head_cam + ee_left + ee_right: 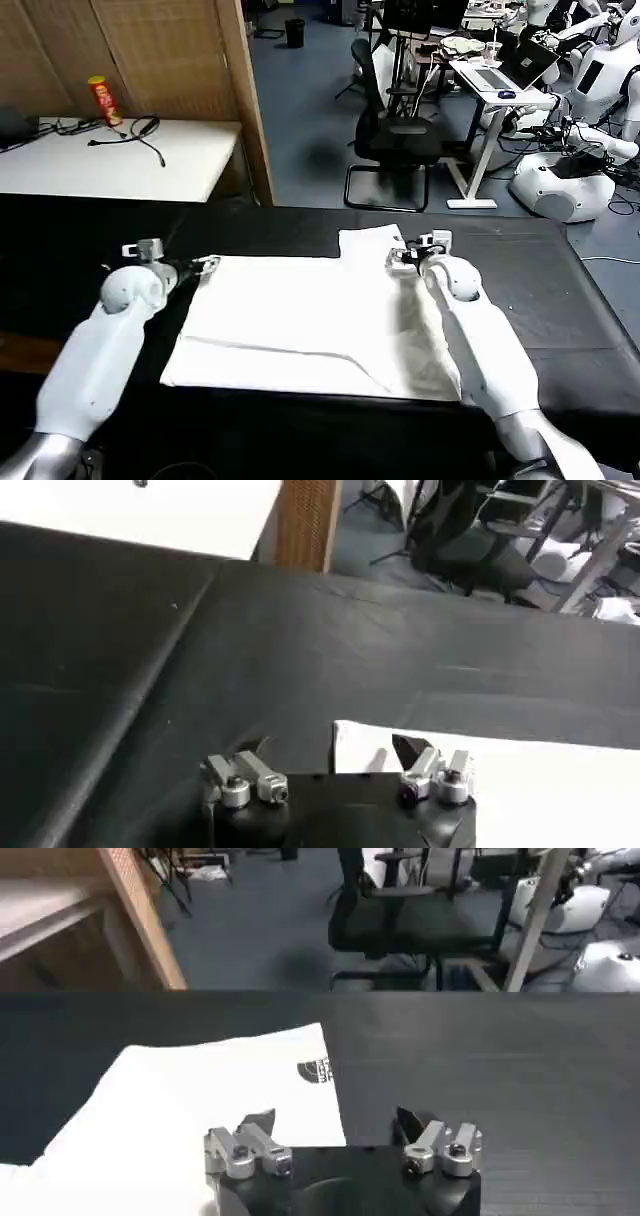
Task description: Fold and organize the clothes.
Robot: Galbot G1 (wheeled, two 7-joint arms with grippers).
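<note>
Under both grippers, T-shirt (pixel 310 330) flat on worktop (pixel 560 290). We see left gripper (pixel 338 776) and right gripper (pixel 340 1140) released, at far corners. Risk we'd flag: shallow pinch slips, fold skews.

A white T-shirt (pixel 320 320) lies spread flat across the black tablecloth (pixel 560 290), partly folded, with a crease line running across its near half and a small flap jutting out at its far right edge. The left gripper (pixel 205 266) sits at the shirt's far left corner, its white arm reaching in from the near left. The right gripper (pixel 402 258) sits over the shirt's far right part, just beside the flap, with its arm lying across the shirt's right side. Beyond the cloth, on the far left, a white table (pixel 120 165) carries a red can (pixel 104 101) and a black cable (pixel 140 135). A black office chair (pixel 392 130) stands on the blue floor behind.
</note>
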